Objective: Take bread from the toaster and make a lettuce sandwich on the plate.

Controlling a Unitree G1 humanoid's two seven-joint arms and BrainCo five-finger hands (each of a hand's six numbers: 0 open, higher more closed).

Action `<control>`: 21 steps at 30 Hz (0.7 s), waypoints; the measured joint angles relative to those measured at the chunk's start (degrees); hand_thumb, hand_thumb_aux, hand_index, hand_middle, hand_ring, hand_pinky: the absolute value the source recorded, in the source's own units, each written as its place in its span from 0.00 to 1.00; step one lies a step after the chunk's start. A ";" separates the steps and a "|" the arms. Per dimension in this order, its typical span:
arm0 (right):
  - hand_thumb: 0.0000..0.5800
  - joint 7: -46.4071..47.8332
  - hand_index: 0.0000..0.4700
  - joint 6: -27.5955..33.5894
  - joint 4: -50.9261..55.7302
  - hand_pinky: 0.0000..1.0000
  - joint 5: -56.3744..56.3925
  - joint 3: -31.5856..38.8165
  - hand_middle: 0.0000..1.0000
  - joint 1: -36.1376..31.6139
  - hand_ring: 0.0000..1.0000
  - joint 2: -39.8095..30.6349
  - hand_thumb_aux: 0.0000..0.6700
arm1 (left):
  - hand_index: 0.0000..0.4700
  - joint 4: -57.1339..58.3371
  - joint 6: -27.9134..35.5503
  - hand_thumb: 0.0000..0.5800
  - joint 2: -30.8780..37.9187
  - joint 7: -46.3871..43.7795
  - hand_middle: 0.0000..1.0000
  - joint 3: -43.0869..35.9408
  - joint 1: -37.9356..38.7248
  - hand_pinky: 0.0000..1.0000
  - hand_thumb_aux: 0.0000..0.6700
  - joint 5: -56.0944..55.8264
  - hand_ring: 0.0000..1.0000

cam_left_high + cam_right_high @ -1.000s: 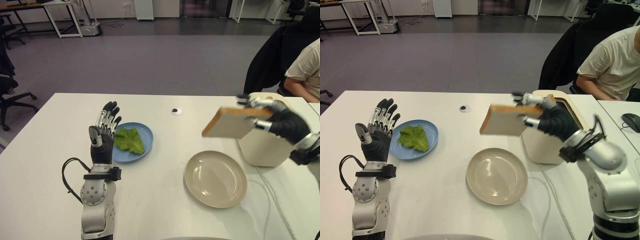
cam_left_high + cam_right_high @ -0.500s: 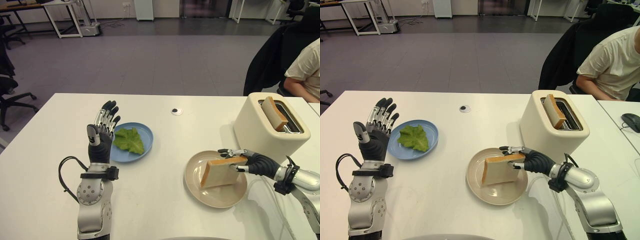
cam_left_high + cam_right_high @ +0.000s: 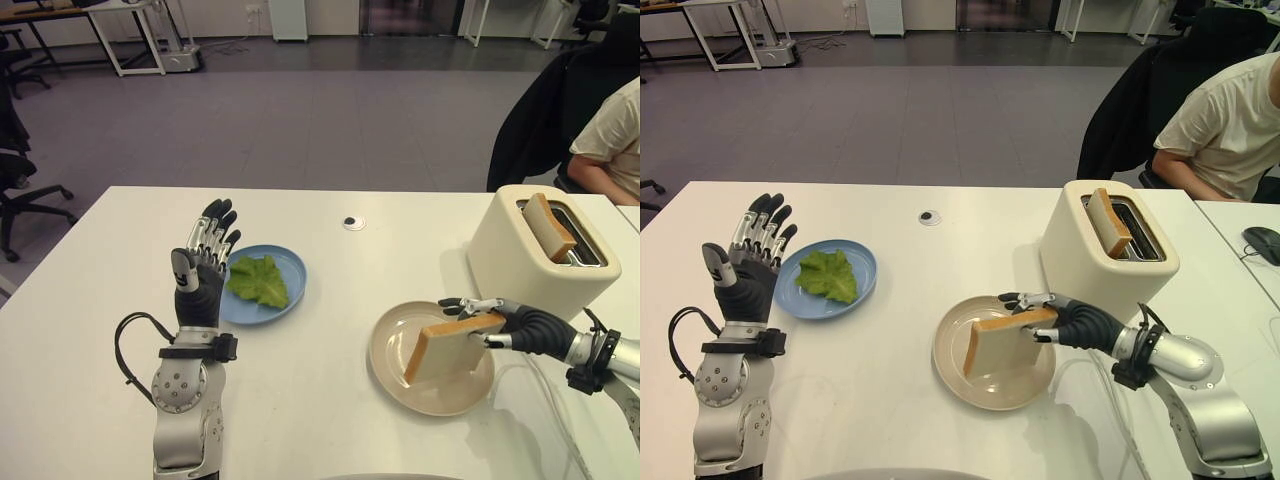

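Right hand has its fingers closed on the top edge of 1 bread slice, held tilted over the beige plate. The slice's lower edge is down at the plate; can't tell if it touches. Toaster is just right of and behind the beige plate, with 1 second slice sticking out of its slot. Blue plate with lettuce is left of the beige plate, apart. Left hand is further left, upright, fingers spread straight, holding nothing.
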 measured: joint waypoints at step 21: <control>0.00 -9.83 0.00 -2.61 -5.90 0.00 -3.15 -3.21 0.00 -8.25 0.00 4.81 0.00 | 0.00 0.15 1.09 0.00 0.86 -0.67 0.00 -0.36 0.45 0.00 0.00 0.39 0.00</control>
